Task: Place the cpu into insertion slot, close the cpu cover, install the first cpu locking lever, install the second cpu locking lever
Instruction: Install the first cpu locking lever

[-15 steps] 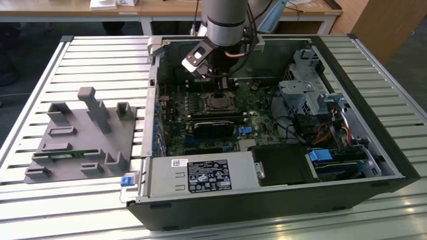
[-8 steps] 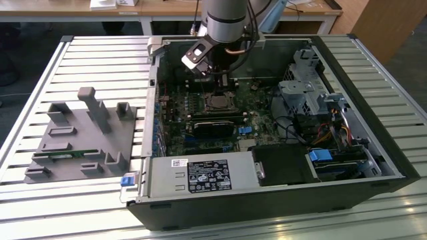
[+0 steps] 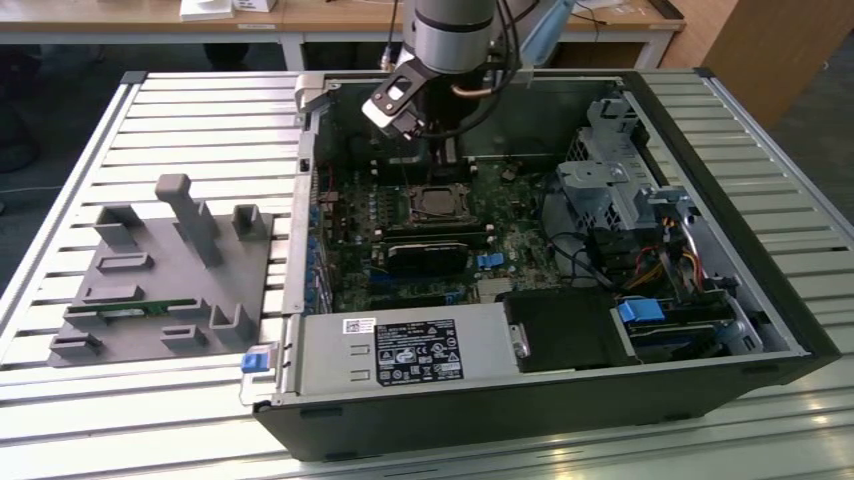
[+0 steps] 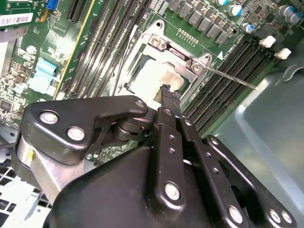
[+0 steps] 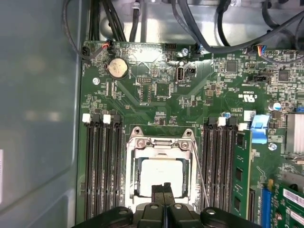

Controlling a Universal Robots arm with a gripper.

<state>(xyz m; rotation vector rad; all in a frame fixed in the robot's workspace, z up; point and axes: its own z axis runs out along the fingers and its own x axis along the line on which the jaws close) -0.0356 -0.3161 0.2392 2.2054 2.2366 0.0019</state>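
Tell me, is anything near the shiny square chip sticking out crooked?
Yes. A thin metal lever beside the cpu cover slants away from the frame instead of lying flat along it, so it looks unlatched. The cpu sits square in the window, with the shut claw just above it.

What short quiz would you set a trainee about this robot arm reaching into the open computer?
1. True or false: the cpu lies on the grey holder outside the computer.
2. The gripper hangs closest to: A) the cpu cover; B) the round coin battery; C) the labelled power supply box.
3. Fill in: the gripper's fingers are ___ (open or shut).

Key:
1. False. It sits in the window of the cpu cover, on the green board.
2. A.
3. Shut.
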